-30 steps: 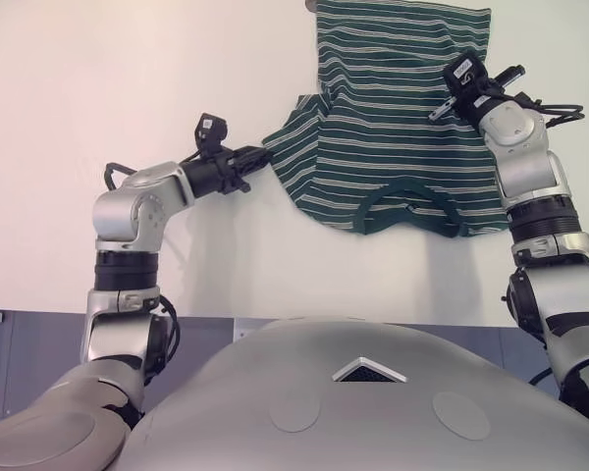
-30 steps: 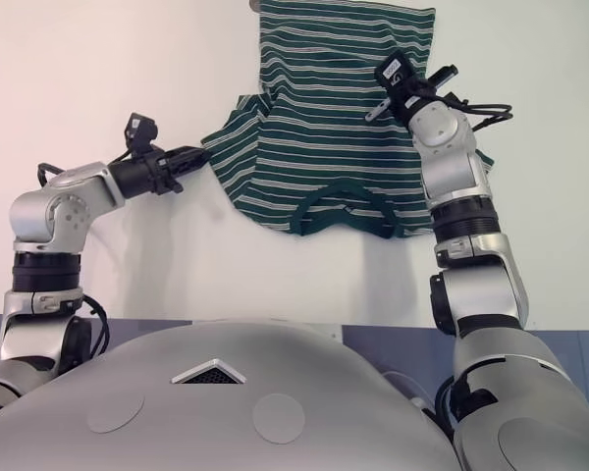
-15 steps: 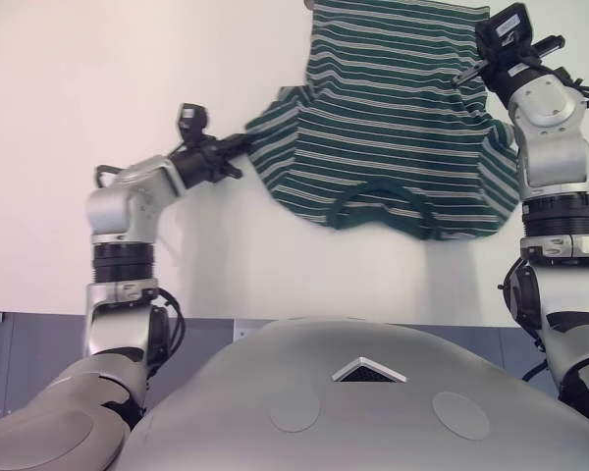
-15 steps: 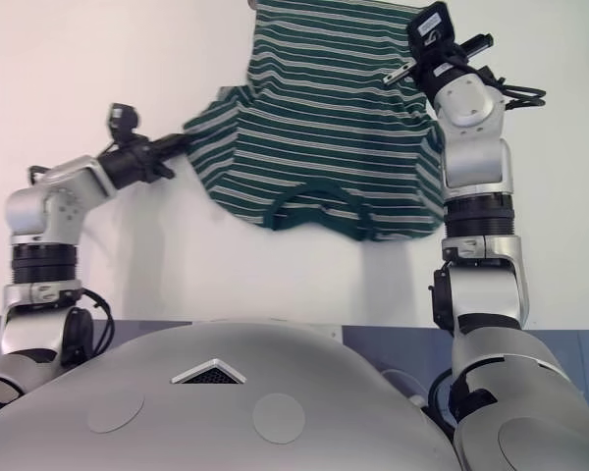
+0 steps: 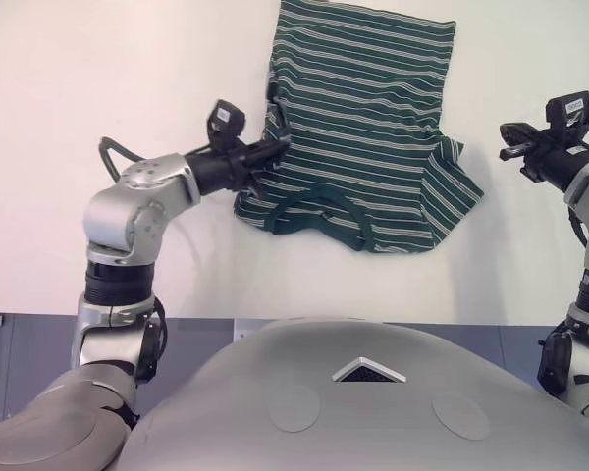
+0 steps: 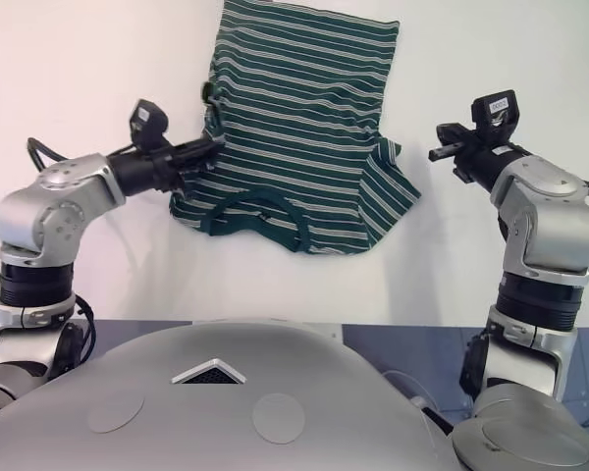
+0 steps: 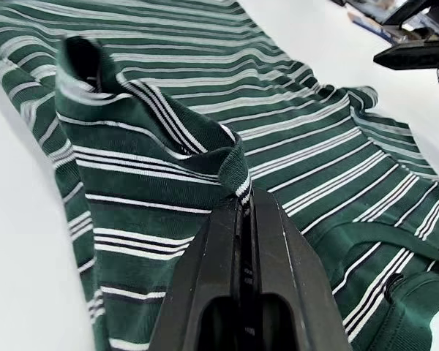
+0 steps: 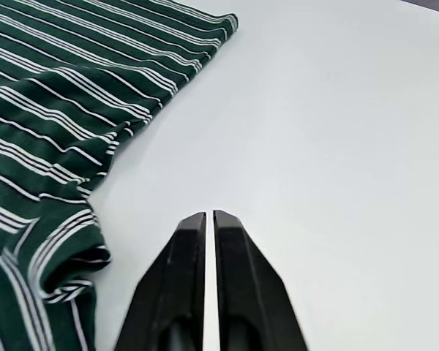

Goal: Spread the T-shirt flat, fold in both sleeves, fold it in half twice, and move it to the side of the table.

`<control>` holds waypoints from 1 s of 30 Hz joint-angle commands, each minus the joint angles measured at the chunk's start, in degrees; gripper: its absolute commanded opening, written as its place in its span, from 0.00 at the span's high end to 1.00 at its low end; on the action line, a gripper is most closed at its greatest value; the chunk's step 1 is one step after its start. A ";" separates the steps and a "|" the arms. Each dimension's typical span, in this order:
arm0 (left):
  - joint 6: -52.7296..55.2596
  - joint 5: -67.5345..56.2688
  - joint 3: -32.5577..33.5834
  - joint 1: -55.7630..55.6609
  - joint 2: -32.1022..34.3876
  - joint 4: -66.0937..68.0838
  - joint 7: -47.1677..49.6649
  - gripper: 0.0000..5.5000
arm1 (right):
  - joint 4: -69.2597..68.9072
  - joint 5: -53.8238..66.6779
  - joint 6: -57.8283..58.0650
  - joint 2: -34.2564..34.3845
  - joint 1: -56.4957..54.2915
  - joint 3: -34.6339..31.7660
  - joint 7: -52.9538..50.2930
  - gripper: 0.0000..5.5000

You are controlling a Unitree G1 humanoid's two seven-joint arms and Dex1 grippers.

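Observation:
A dark green T-shirt (image 5: pixel 358 118) with white stripes lies on the white table (image 5: pixel 98 78), collar (image 5: pixel 314 211) toward me. My left gripper (image 5: pixel 275 149) is shut on the shirt's left sleeve, which is lifted off the table; in the left wrist view the fingertips (image 7: pixel 243 212) pinch a raised fold of cloth (image 7: pixel 154 139). My right gripper (image 5: pixel 508 142) hovers to the right of the shirt, apart from it, slightly open with nothing in it. In the right wrist view the gripper (image 8: pixel 209 216) is above bare table, beside the right sleeve (image 8: pixel 58 256).
The table's front edge (image 5: pixel 39 316) runs just before my torso, with grey floor (image 5: pixel 29 353) below it. Bare white tabletop lies on both sides of the shirt (image 6: pixel 569 78).
My left gripper has lifted the left sleeve. My right gripper has let go of the shirt and swung out to the right, off the cloth.

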 commanded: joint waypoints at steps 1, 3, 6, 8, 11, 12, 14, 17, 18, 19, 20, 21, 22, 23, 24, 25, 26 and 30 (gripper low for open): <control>-1.50 5.00 -4.67 1.01 -0.33 2.94 2.26 0.91 | -5.51 5.94 7.82 -0.66 3.91 -2.07 2.81 0.81; -2.72 4.98 -3.63 1.52 -0.08 2.40 1.84 0.91 | -7.52 8.34 10.44 -2.39 7.22 -3.06 4.71 0.74; -3.02 2.86 0.01 0.86 0.72 0.58 0.80 0.91 | -9.31 10.00 11.95 -4.83 11.56 -2.52 6.88 0.73; -2.46 1.70 2.25 0.09 1.19 -0.56 0.39 0.91 | -9.20 9.93 11.48 -6.09 13.77 -1.76 7.64 0.73; -1.78 -0.26 5.47 -0.67 2.00 -2.07 0.04 0.91 | -7.46 8.69 8.54 -8.38 17.30 1.54 9.08 0.79; -1.81 -0.44 5.89 -0.77 2.13 -2.16 0.06 0.91 | -7.03 8.57 7.98 -8.48 17.41 2.39 9.07 0.84; -1.80 -1.05 6.58 -0.55 2.63 -2.80 -0.29 0.91 | -6.95 9.02 7.12 -8.49 17.23 3.65 9.46 0.90; -2.12 -1.28 6.92 0.24 4.03 -3.11 -1.43 0.91 | -7.05 9.19 6.32 -7.60 15.74 3.95 8.44 0.99; -2.54 -0.84 6.88 0.49 4.62 -2.40 -1.72 0.91 | -8.24 10.46 6.84 -7.25 14.52 2.72 8.40 0.99; -2.91 -0.52 6.92 0.70 5.02 -1.76 -1.95 0.91 | -9.37 11.80 7.64 -7.15 13.06 1.51 8.42 0.99; -3.13 -0.33 7.08 0.91 5.15 -1.25 -1.94 0.91 | -10.86 13.50 9.06 -7.50 10.82 0.53 8.49 0.99; -3.41 -0.22 7.02 0.85 5.16 -0.63 -2.08 0.91 | -12.62 15.26 10.46 -8.03 8.74 -0.06 8.77 0.99; -3.69 -0.10 6.78 0.72 5.02 -0.07 -2.18 0.91 | -14.64 17.02 11.86 -8.60 6.61 0.19 9.19 0.99; -3.94 0.04 6.40 0.37 4.77 0.57 -2.29 0.91 | -16.34 18.48 12.75 -8.92 4.61 1.40 9.67 0.99; -4.21 0.17 5.99 -0.16 4.42 1.21 -2.36 0.91 | -16.85 18.72 12.76 -8.75 2.75 3.82 9.78 0.99; -4.45 0.28 5.68 -0.66 4.12 1.75 -2.40 0.91 | -16.57 18.47 12.46 -8.31 1.18 6.34 9.53 0.99; -4.68 0.43 5.31 -1.35 3.86 2.42 -2.55 0.91 | -16.07 18.02 12.10 -7.48 -0.08 8.61 9.10 0.99; -5.69 0.87 4.45 -3.40 3.80 4.69 -3.21 0.91 | -13.59 14.84 9.95 -0.96 -4.71 20.66 5.71 0.99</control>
